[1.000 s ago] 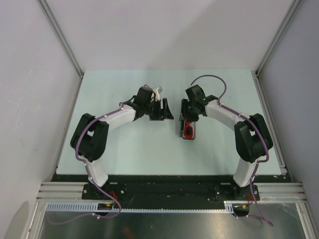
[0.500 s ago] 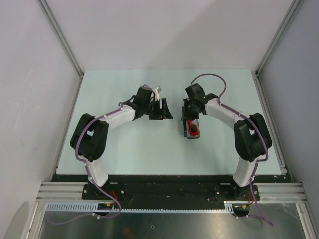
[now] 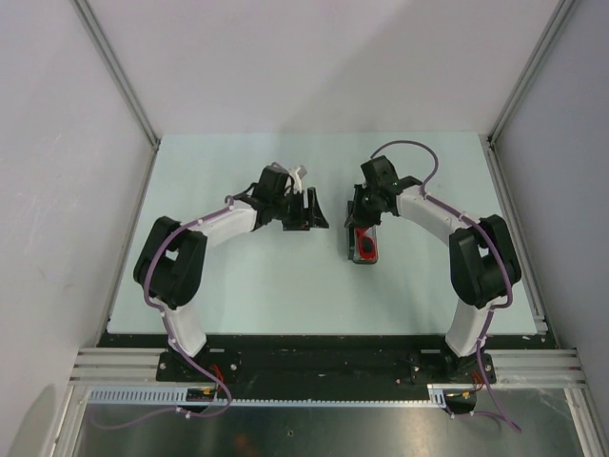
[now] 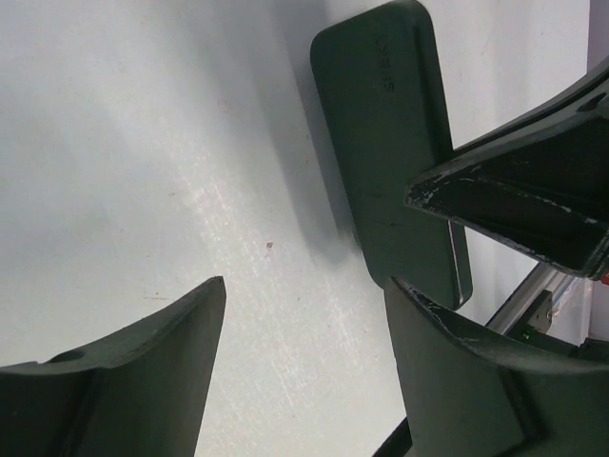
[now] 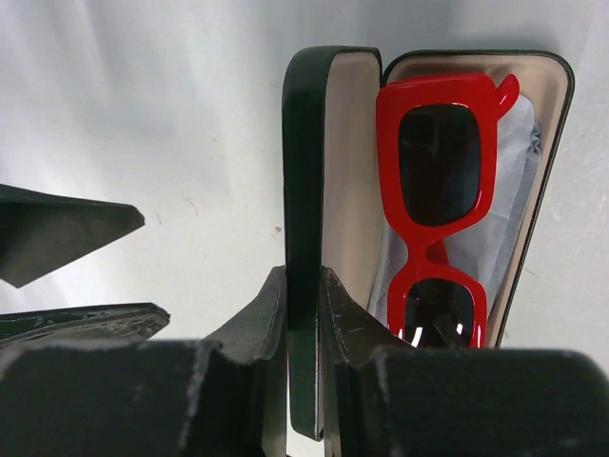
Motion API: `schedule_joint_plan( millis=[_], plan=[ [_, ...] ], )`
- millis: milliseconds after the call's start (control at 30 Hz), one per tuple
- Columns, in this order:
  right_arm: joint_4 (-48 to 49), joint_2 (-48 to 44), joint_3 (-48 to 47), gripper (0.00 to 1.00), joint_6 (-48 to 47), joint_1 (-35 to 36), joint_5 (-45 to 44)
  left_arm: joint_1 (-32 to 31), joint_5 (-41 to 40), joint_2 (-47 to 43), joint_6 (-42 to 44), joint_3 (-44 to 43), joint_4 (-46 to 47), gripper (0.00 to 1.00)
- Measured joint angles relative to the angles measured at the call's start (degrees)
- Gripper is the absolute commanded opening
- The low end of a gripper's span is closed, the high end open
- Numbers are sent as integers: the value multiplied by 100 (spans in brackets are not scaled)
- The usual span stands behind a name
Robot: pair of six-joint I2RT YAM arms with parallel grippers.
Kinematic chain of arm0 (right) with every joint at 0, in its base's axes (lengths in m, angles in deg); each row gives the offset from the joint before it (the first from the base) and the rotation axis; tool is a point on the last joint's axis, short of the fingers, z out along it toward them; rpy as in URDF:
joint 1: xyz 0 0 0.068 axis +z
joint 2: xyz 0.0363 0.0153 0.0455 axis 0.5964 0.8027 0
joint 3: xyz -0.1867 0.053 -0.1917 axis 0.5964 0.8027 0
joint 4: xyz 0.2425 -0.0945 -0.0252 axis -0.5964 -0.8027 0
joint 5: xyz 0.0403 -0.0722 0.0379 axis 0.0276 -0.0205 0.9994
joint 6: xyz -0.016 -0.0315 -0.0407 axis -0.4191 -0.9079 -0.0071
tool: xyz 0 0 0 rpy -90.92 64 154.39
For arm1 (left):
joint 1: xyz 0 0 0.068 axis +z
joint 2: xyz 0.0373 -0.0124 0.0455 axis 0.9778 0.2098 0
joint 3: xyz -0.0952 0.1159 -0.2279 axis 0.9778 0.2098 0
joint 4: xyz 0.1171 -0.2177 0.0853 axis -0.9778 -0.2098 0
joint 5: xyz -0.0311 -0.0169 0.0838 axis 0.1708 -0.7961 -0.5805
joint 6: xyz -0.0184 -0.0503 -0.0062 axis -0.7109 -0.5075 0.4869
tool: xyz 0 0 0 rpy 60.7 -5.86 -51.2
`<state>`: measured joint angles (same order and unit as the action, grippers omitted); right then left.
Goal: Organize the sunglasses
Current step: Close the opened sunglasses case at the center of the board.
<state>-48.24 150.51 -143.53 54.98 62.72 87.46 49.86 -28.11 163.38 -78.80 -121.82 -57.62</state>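
The red sunglasses (image 5: 433, 190) lie folded inside the open black case (image 3: 365, 255), on a pale blue cloth (image 5: 514, 181); they also show in the top view (image 3: 366, 246). My right gripper (image 5: 304, 278) is shut on the case's upright lid (image 5: 304, 162), one finger on each side; in the top view it (image 3: 364, 223) is at the case's far end. My left gripper (image 3: 319, 211) is open and empty, just left of the case. In the left wrist view, it (image 4: 307, 282) hovers over bare table with the lid's black outside (image 4: 381, 124) beyond it.
The pale green table (image 3: 238, 276) is walled at the back and both sides by white panels with metal rails. My left gripper's fingers (image 5: 67, 228) show close beside the lid in the right wrist view. My right gripper's finger (image 4: 514, 190) shows in the left wrist view.
My right gripper has shifted slightly right and away while holding the lid, and the case moved a little with it. The left arm has barely moved.
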Motion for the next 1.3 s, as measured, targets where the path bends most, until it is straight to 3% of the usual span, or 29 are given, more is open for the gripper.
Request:
schedule_joint_plan(
  millis=[700,1300],
  plan=[
    [664,321,0,0,667,170,540,234,-11,-151,2,269,-2,73],
    [1405,221,575,0,664,-302,1582,284,52,-151,4,278,0,73]
  ],
)
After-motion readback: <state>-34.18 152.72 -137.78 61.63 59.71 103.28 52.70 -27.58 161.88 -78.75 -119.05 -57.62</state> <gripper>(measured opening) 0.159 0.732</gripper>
